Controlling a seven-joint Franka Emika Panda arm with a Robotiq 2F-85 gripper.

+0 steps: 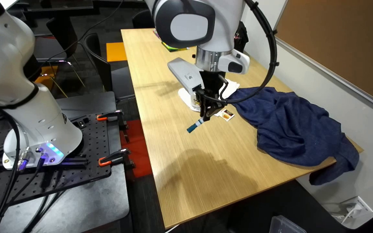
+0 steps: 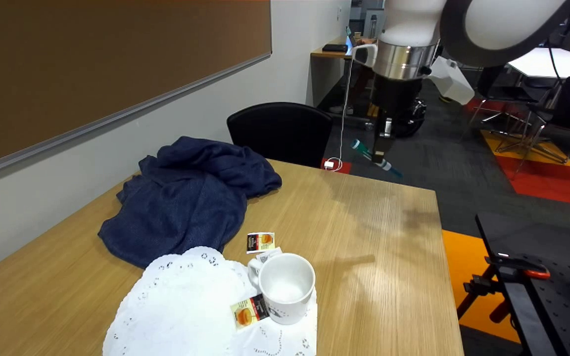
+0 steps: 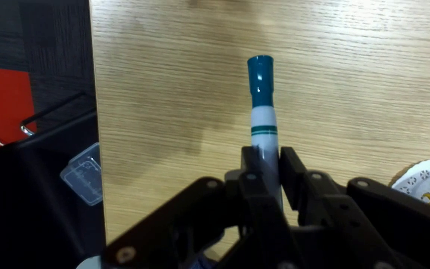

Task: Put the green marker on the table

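My gripper (image 3: 269,160) is shut on the green marker (image 3: 262,84), whose teal cap and white, green-banded body stick out beyond the fingertips. In an exterior view the gripper (image 1: 206,117) holds the marker (image 1: 193,127) above the table (image 1: 167,145), teal end pointing out sideways. In an exterior view the marker (image 2: 361,148) crosses the gripper (image 2: 380,157) at a tilt, both ends showing, apart from the pale wooden table (image 2: 403,306). The table also fills most of the wrist view (image 3: 155,82). The fingers hide the marker's middle.
A white cup (image 2: 285,287) stands on white doilies (image 2: 181,306) with tea packets (image 2: 261,242) near it. A dark blue cloth (image 2: 181,207) lies along the wall side and hangs over a table edge (image 1: 322,161). A black chair (image 2: 280,131) stands at the table's end.
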